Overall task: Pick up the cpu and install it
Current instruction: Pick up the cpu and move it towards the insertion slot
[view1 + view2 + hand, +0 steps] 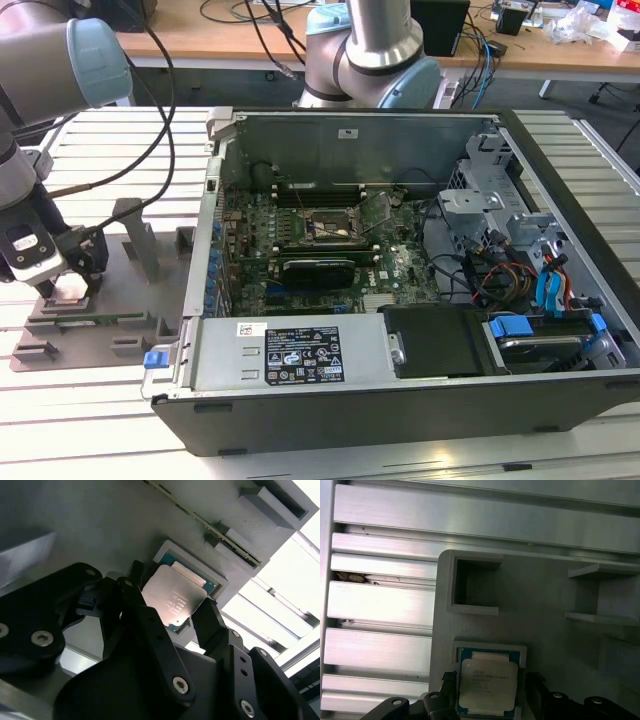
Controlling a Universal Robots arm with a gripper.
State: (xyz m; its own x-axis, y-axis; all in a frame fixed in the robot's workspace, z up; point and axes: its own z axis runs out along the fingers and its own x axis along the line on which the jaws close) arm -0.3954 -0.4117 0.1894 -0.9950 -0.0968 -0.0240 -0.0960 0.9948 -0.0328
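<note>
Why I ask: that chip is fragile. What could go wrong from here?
1. The gripper straddles the cpu in the grey holder's recess; closing off-centre could tilt it or jam it against the rim.
2. The fingers meet only its thin edges, so it might slip on lifting.

Arm [40,60] bent low, end effector [68,290] pointing down, fingers [210,625] apart.

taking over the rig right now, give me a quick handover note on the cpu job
Gripper: down over the cpu at the exterior view's left; whether it grips cannot be told.
Cpu: flat in its recess in the grey holder, outside the computer case.
Done: gripper placed at the cpu.
Left: cpu not lifted, not in the socket.
</note>
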